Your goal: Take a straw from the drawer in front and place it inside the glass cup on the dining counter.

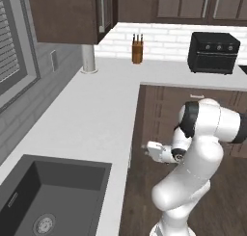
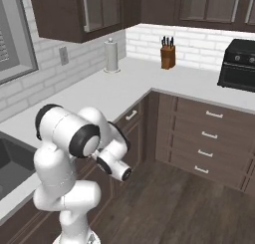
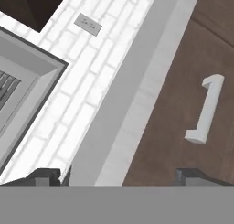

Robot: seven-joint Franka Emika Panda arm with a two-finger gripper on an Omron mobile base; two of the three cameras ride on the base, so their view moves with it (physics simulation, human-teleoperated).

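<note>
Straw: not visible; presumably inside the closed drawer (image 3: pixel 183 104). Judged light, thin, stiff, smooth, so it may roll or slip. Pinch near mid-length, w/ fingers across its axis.

Drawer front sits just under the worktop (image 1: pixel 87 114) edge, in front of the arm; its handle (image 3: pixel 206 109) is the pull point.

Gripper (image 3: pixel 116 175): fingers spread wide, holding nothing, aimed at the worktop edge, handle off to one side.

Far: knife block (image 2: pixel 168 55), oven (image 2: pixel 240 63). Near left: sink (image 1: pixel 48 196).
</note>
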